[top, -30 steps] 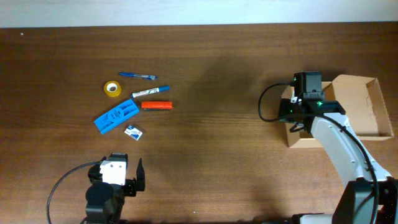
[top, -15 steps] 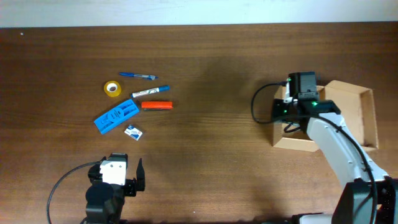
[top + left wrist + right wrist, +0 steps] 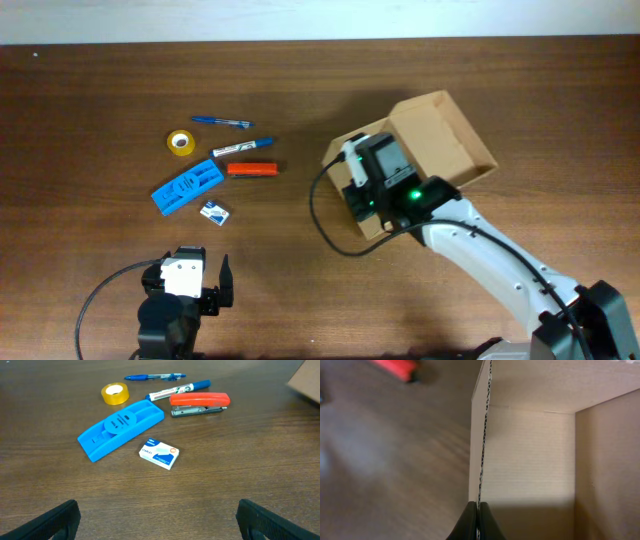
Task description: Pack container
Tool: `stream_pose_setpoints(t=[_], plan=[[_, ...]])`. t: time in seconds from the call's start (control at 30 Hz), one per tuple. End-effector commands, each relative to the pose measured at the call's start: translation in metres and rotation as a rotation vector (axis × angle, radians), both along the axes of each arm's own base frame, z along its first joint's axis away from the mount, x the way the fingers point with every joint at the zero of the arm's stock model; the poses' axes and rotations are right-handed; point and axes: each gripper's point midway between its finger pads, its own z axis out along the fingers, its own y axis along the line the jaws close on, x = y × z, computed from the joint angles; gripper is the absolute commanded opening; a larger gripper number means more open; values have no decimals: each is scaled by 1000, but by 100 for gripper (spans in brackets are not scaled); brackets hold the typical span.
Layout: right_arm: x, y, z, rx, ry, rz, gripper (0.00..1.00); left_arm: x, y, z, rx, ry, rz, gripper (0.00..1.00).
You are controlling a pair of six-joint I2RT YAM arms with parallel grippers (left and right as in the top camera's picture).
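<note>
Arms apart, right claw (image 3: 477, 512) pinching container (image 3: 445, 125) wall, left claw (image 3: 159, 519) spread, empty.

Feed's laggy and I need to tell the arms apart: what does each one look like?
Right arm: white links, black joints, green light near the wrist, looping black cable. Left arm: black body, white block on top, looping black cable. Left gripper and right gripper both have dark fingers.

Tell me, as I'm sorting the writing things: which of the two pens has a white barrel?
The marker, the thicker one with a blue cap, lying beside the red stapler. The ballpoint pen beyond it is slim and blue.
</note>
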Motion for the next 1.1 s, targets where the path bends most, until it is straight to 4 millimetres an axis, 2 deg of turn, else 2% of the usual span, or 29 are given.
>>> stream_pose_setpoints(t=[0.0,0.07,0.13,0.3,0.4,0.67,0.87,0.9,0.93,1.07], plan=[[-10,27,8,-50,-67,200,4,0,0,0,10,-4,-8,100],[-25,43,7,-81,-89,358,4,0,0,0,10,-4,-8,100],[-36,50,5,-115,-107,494,4,0,0,0,10,-4,-8,100],[-51,38,-6,-297,-157,818,3,0,0,0,10,-4,-8,100],[-63,45,-7,-285,-179,971,3,0,0,0,10,-4,-8,99],[-64,46,-7,-288,-189,1000,4,0,0,0,10,-4,-8,100],[-62,46,-6,-271,-173,953,4,0,0,0,10,-4,-8,99],[-62,46,-6,-271,-173,952,22,0,0,0,10,-4,-8,100],[-58,44,-6,-276,-168,906,99,0,0,0,10,-4,-8,100],[-47,44,5,-236,-168,736,99,0,0,0,10,-4,-8,100]])
